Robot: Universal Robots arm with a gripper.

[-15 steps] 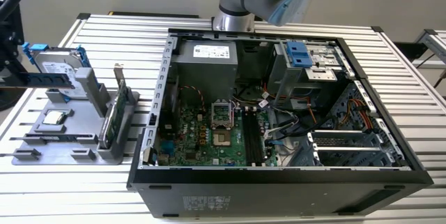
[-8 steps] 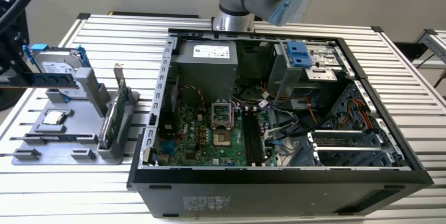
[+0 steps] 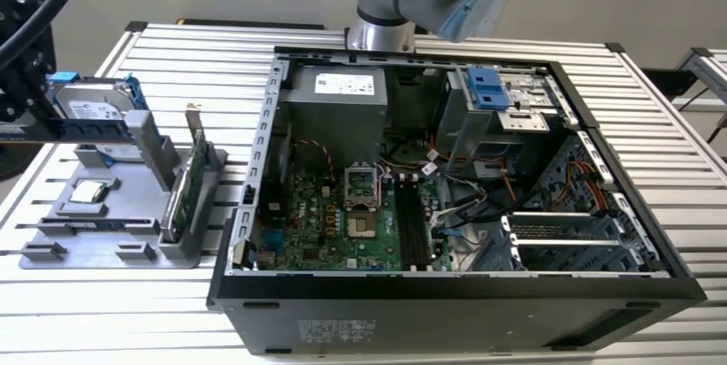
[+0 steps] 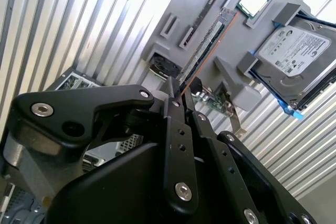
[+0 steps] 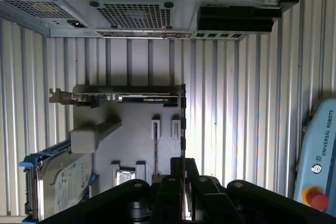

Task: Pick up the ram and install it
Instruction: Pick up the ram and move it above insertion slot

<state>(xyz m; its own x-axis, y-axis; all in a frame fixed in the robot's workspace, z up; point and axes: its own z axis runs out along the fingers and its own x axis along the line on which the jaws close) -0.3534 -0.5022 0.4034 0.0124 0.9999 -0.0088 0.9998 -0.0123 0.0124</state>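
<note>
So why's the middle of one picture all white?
In the first wrist view light glares off the table slats beside the ram; in the second wrist view the close gripper holding it looks dark; the exterior view is evenly lit.

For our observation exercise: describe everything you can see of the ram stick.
The ram is a long, narrow, flat board, dark, with a row of small chips on its face; both wrist views show it edge-on, very thin. The gripper is shut on its middle, holding it level and on edge above the grey tray, before the hard drive in the exterior view. Nothing else seems to touch it.
</note>
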